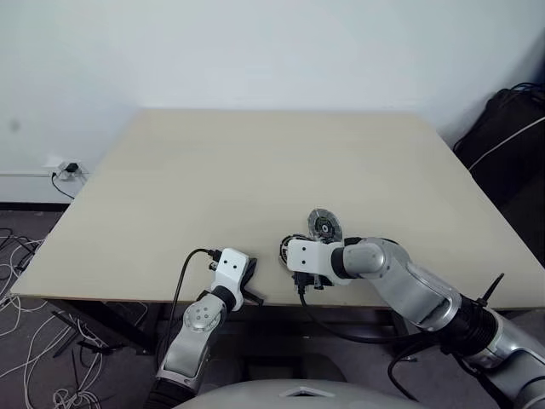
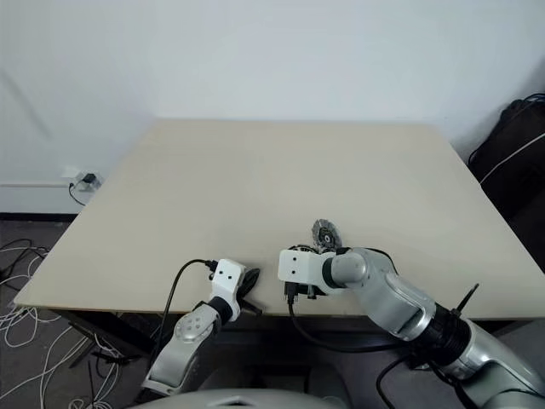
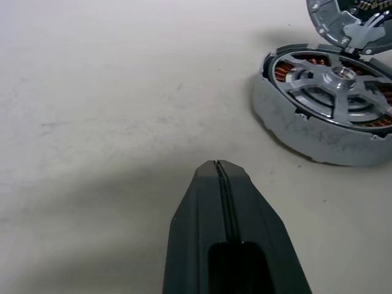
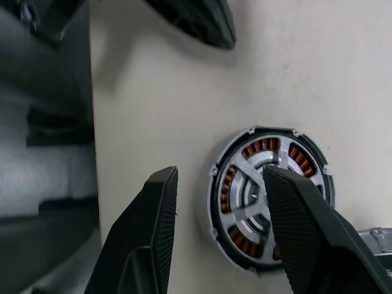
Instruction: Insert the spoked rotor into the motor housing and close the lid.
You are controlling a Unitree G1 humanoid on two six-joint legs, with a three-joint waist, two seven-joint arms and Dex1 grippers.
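Spoked rotor seated in motor housing near table front edge. Right pincer spread above it, empty; left pincer pressed together. Next: fetch lid just behind housing, align centrally.

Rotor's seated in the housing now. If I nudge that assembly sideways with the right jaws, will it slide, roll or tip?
Probably slide. The motor housing lies flat and squat on the smooth table, so tipping or rolling seems unlikely. Metal walls and copper windings suggest it is heavy for its size. The spoked rotor could perhaps lift out; whether it is locked cannot be seen.
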